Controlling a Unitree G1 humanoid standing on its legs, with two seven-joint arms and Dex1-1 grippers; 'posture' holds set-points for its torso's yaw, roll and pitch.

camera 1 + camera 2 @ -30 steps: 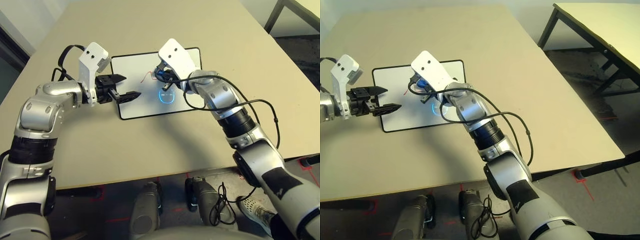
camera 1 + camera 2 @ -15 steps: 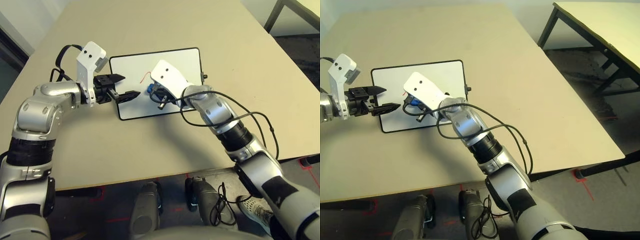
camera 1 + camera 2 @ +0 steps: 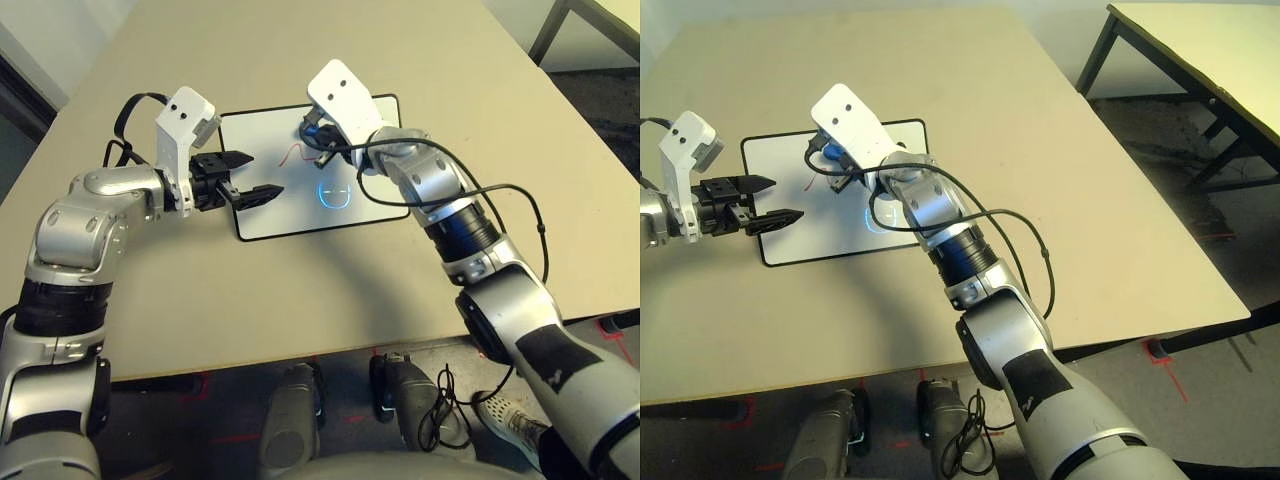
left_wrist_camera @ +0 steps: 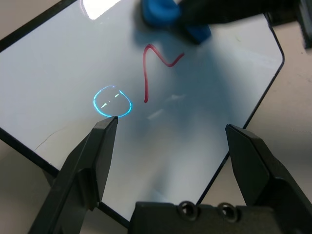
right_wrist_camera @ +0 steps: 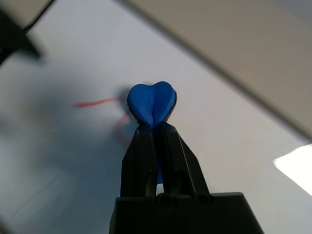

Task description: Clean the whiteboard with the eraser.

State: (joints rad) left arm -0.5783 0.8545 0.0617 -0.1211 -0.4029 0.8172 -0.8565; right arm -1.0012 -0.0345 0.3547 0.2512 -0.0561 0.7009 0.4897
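on the desk (image 3: 420,60) lies the whiteboard (image 3: 380,205); right jaws (image 5: 155,127) pinch the eraser (image 5: 152,103) at 1 o'clock of the red squiggle (image 4: 152,66). left jaws (image 4: 170,146) gape. sweep flat toward 7 o'clock, pressing evenly.

Right gripper (image 5: 155,127) fingers cover the lower part of the eraser (image 5: 152,101). In the head views, the right wrist housing hides most of that eraser. Whiteboard (image 4: 204,97) edges run past the left wrist frame.
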